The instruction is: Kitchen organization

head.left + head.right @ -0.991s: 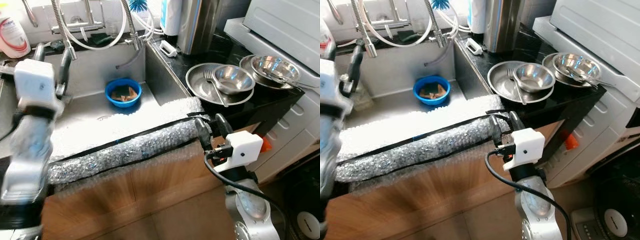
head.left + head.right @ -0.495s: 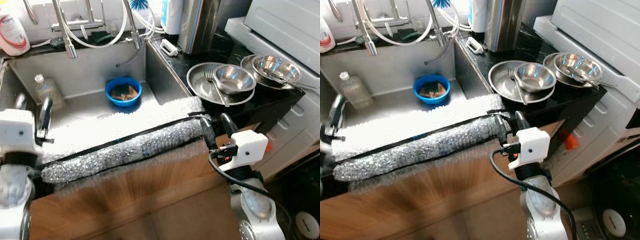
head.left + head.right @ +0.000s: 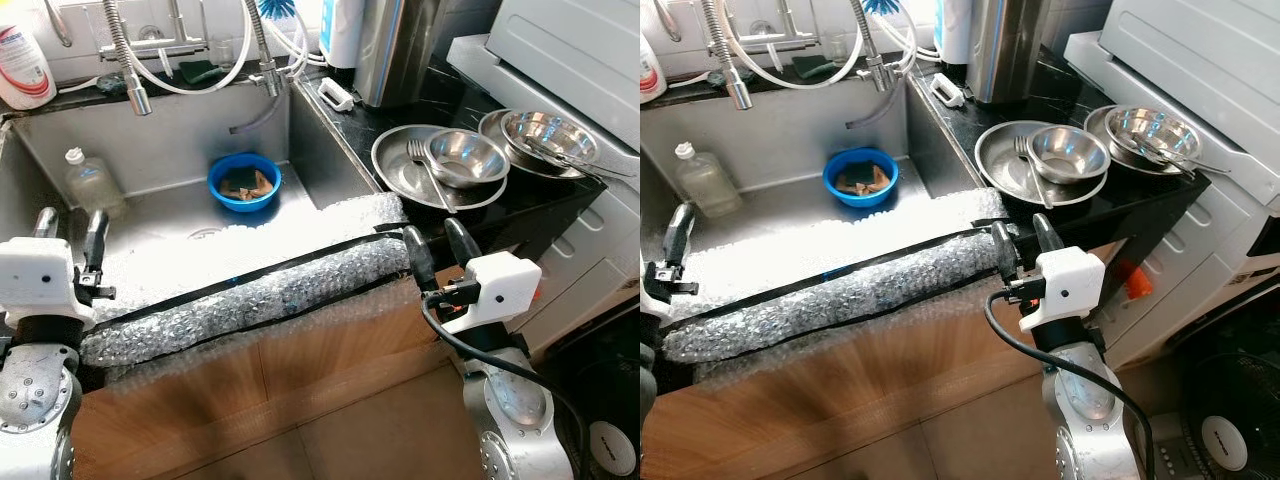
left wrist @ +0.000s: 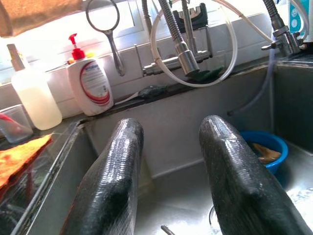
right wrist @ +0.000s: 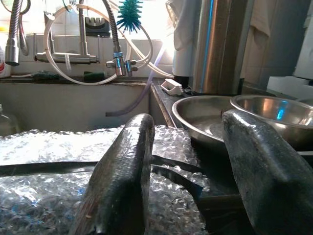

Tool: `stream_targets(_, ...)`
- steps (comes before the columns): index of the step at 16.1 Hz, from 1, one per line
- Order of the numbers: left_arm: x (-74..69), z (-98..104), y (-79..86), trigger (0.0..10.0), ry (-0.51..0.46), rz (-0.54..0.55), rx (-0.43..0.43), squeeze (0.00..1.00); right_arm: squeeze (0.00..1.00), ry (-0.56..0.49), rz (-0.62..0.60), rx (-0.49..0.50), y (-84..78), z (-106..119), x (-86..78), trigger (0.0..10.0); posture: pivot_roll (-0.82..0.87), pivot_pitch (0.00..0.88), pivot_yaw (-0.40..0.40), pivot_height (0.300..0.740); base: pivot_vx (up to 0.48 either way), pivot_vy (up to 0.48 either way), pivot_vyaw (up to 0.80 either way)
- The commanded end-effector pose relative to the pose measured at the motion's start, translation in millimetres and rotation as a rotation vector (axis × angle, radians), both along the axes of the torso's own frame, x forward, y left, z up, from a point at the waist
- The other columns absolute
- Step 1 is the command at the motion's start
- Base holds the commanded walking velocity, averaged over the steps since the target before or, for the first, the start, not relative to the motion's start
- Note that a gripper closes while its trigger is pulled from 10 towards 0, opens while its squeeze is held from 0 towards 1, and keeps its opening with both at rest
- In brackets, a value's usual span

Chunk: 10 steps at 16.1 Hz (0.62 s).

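The right end effector [image 3: 433, 243] stands with its fingers spread wide and empty at the right end of the sink [image 3: 170, 135], just short of the dishes [image 3: 455, 165] on the black desk [image 3: 540, 205]; the left end effector [image 3: 68, 232], likewise wide and empty, hangs over the sink's left front edge. I judge the next step is fetching the blue bowl [image 3: 245, 183] from the sink floor. The padded edge [image 3: 250, 290] lies between, so reach over it, then descend squarely on the rim.
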<state>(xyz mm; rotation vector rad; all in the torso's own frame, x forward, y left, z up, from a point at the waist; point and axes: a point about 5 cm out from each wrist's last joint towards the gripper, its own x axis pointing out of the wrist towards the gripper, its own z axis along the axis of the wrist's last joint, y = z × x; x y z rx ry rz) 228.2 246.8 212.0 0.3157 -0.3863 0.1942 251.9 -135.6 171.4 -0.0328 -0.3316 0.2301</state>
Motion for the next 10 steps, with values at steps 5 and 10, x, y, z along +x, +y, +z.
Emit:
stream_targets(5,6.9,0,-17.9,10.0,-0.008,-0.050,-0.034,0.00,0.00,0.008,-0.026,0.016,-1.5,-2,9.4,10.0,0.04,0.089,-0.063,0.740,0.000,0.000,0.00)
stream_targets(10,11.5,3,-20.0,10.0,-0.013,-0.053,-0.039,0.00,0.00,0.038,-0.120,0.140,-12.0,3,32.3,10.0,0.05,0.132,-0.058,0.740,0.000,0.000,0.00)
